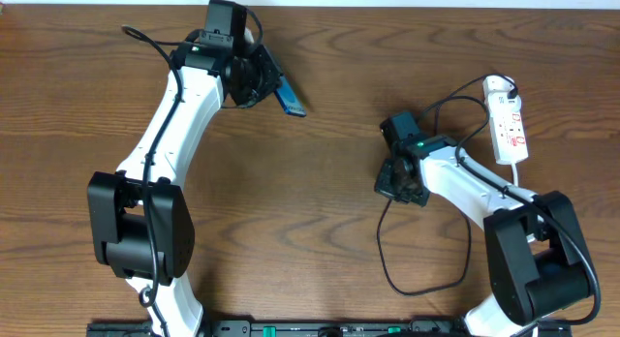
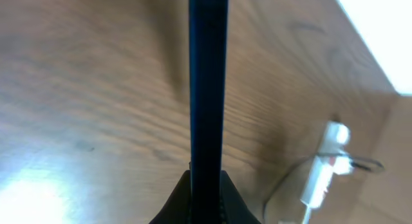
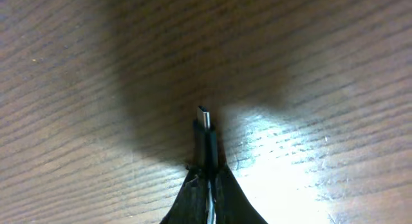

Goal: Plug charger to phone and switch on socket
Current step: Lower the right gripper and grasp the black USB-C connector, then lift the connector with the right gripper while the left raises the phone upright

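My left gripper (image 1: pixel 260 83) is shut on the phone (image 1: pixel 288 97), held on edge above the table at the back left, its blue face showing from overhead. In the left wrist view the phone (image 2: pixel 208 82) runs straight up from between the fingers as a dark slab. My right gripper (image 1: pixel 401 185) is shut on the charger's connector tip (image 3: pixel 205 137), whose small metal end pokes out just above the wood. The charger cable (image 1: pixel 387 264) loops over the table near the front. The white socket (image 1: pixel 508 124) lies at the far right, with a plug in its far end.
The right arm's base (image 1: pixel 423 324) stands at the front right and the left arm's base (image 1: pixel 140 226) at the front left. The table's far edge runs just behind the left gripper.
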Motion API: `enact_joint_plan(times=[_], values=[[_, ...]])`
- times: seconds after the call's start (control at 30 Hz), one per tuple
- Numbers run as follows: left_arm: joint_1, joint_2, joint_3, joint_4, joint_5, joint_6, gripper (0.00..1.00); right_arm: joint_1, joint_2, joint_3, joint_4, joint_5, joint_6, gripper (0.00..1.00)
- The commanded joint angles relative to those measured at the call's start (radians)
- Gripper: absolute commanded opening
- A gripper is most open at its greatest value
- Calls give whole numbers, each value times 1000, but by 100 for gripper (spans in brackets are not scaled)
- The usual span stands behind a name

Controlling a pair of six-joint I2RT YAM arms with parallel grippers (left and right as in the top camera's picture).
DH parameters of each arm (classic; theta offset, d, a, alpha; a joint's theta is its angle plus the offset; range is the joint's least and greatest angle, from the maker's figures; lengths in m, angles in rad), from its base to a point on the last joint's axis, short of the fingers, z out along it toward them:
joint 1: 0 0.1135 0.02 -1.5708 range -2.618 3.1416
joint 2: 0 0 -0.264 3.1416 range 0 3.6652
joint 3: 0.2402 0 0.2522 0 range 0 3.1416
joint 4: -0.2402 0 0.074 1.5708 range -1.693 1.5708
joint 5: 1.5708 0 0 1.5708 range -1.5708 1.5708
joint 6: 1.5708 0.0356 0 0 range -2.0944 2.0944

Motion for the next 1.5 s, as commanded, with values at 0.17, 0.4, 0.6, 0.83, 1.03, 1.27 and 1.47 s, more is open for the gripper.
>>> enact_joint_plan(times=[0.17, 0.4, 0.6, 0.83, 1.03, 1.27, 1.47], values=[[1, -26, -3, 266, 596, 161, 7, -68, -268, 40, 65, -364, -351, 1], [-5, -26, -3, 443, 879, 161, 7, -68, -494, 40, 97, -494, -436, 1], [-15, -26, -3, 578, 1083, 156, 7, -69, -504, 39, 151, -661, -496, 1], [-24, -26, -3, 614, 1110, 129, 7, -69, -439, 39, 243, -732, -430, 1], [-24, -26, -3, 669, 1089, -1, 7, -69, -384, 39, 381, -772, -281, 1], [5, -26, -3, 922, 958, -303, 7, -69, -384, 39, 447, -786, -253, 1], [11, -26, -3, 1095, 929, -449, 7, -81, -384, 39, 571, -874, -235, 1]])
